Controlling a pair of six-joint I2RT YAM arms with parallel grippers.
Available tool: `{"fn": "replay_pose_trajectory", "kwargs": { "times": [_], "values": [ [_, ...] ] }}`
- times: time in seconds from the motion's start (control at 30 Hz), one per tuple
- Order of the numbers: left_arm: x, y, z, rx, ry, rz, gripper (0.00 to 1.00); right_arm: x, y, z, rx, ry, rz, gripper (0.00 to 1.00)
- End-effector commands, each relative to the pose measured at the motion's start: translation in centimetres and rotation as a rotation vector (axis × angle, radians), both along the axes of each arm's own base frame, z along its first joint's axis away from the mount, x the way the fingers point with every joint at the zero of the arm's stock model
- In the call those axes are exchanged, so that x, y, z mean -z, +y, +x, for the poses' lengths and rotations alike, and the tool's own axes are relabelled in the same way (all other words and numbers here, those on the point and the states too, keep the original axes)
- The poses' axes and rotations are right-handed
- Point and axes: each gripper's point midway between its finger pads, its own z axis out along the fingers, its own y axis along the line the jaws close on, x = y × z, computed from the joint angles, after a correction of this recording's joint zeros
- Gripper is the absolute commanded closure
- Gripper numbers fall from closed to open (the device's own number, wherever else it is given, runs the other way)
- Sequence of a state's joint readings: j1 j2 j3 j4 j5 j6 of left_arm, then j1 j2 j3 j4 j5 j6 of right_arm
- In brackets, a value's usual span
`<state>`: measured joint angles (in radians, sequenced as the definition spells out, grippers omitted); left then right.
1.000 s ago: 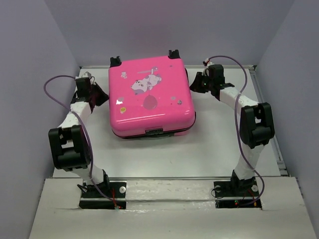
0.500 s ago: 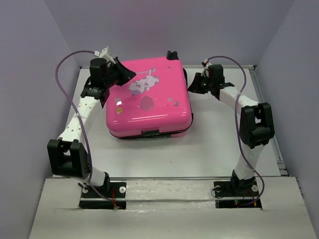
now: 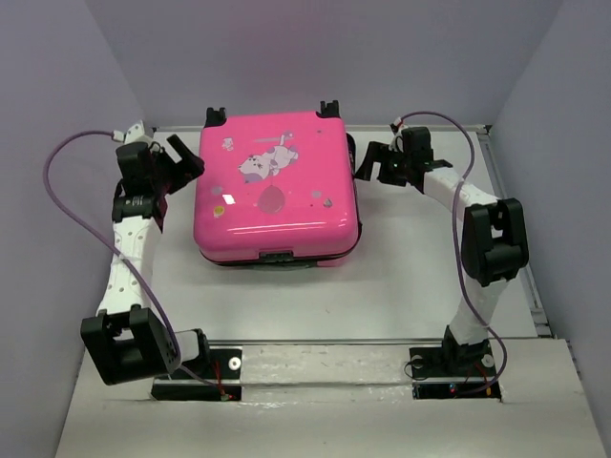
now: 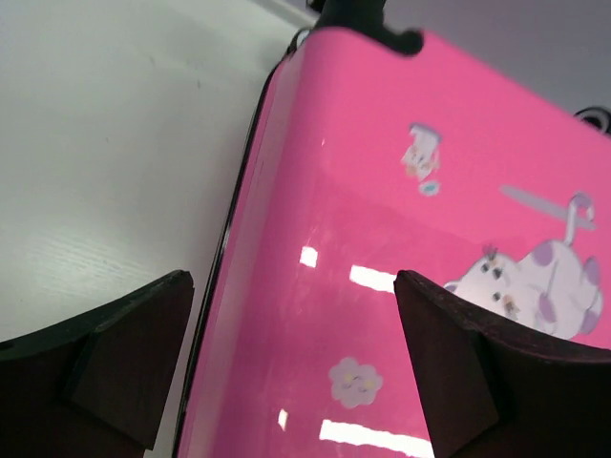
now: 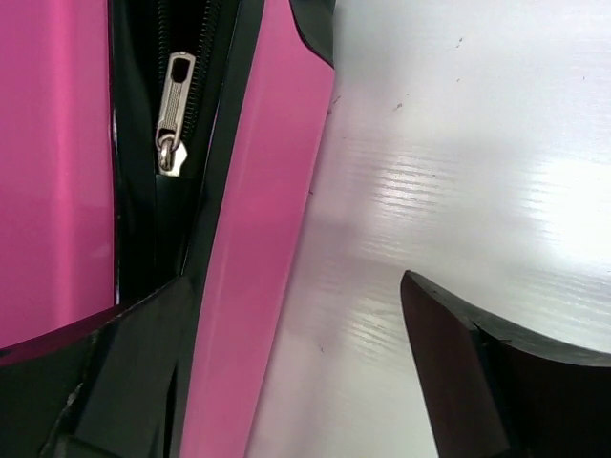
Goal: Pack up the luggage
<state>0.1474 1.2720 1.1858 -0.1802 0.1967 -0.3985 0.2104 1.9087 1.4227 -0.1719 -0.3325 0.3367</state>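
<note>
White worktop carries the closed pink luggage, which now lies a little further left than a second ago. Left tool, over the lid's far-left corner half a second ago, has pulled back to the luggage's left side and spread wide, gripping nothing. Right tool, by the luggage's right side near the zipper pull, has also opened wide and holds nothing.
</note>
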Motion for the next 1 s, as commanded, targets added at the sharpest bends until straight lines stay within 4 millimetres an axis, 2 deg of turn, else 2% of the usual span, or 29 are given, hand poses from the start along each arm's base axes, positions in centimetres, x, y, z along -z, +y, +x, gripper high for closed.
{"fn": "replay_pose_trajectory", "kwargs": {
  "times": [0.0,0.13,0.3,0.37,0.4,0.43,0.5,0.57,0.63,0.7,0.73,0.8,0.83,0.87,0.9,0.93,0.97],
  "values": [
    [5.4,-0.8,-2.0,0.098,0.062,-0.036,0.01,-5.2,2.9,-1.9,-0.115,-0.075,0.110,0.00],
    [5.3,-1.0,-1.5,0.140,0.018,-0.073,0.01,-5.3,3.5,-2.8,-0.159,-0.069,0.146,0.00],
    [7.5,-3.2,-0.5,0.271,0.072,-0.173,0.01,-5.3,4.6,-3.6,-0.210,-0.061,0.211,0.00],
    [6.8,-4.0,0.2,0.316,0.000,-0.204,0.01,-5.2,5.0,-4.0,-0.223,-0.049,0.248,0.00],
    [7.4,-5.1,-0.2,0.344,0.015,-0.262,0.01,-5.2,5.4,-4.2,-0.237,-0.065,0.278,0.03],
    [6.7,-5.6,0.2,0.361,-0.028,-0.266,0.01,-5.5,6.1,-5.0,-0.265,-0.035,0.338,0.05],
    [6.6,-6.9,0.0,0.390,-0.041,-0.289,0.01,-5.2,6.3,-5.9,-0.267,-0.011,0.375,0.06],
    [5.3,-7.4,0.1,0.408,-0.086,-0.304,0.01,-6.3,5.9,-6.5,-0.254,-0.021,0.411,0.06],
    [4.3,-7.9,0.3,0.437,-0.124,-0.316,0.01,-8.1,6.3,-7.3,-0.271,-0.041,0.467,0.04],
    [3.3,-8.5,0.4,0.460,-0.146,-0.334,0.01,-9.0,6.9,-7.8,-0.313,-0.068,0.531,0.04],
    [2.4,-9.3,0.4,0.483,-0.161,-0.351,0.01,-8.7,7.3,-8.9,-0.344,-0.011,0.585,0.04],
    [0.0,-10.5,0.7,0.519,-0.204,-0.353,0.01,-7.4,7.5,-8.9,-0.340,0.023,0.601,0.05],
    [-1.5,-12.1,0.4,0.552,-0.226,-0.365,0.01,-6.7,7.4,-8.9,-0.333,0.033,0.597,0.05],
    [-4.2,-13.0,0.5,0.579,-0.277,-0.353,0.01,-6.4,7.5,-8.9,-0.341,0.043,0.599,0.05],
    [-5.6,-13.8,0.4,0.590,-0.306,-0.351,0.01,-5.8,7.6,-9.1,-0.361,0.060,0.606,0.06],
    [-7.1,-15.8,-0.1,0.633,-0.321,-0.372,0.01,-5.7,8.1,-9.4,-0.377,0.066,0.606,0.06],
    [-8.5,-16.8,-0.3,0.656,-0.345,-0.375,0.01,-5.4,8.1,-9.3,-0.376,0.071,0.604,0.06]
  ]
}}
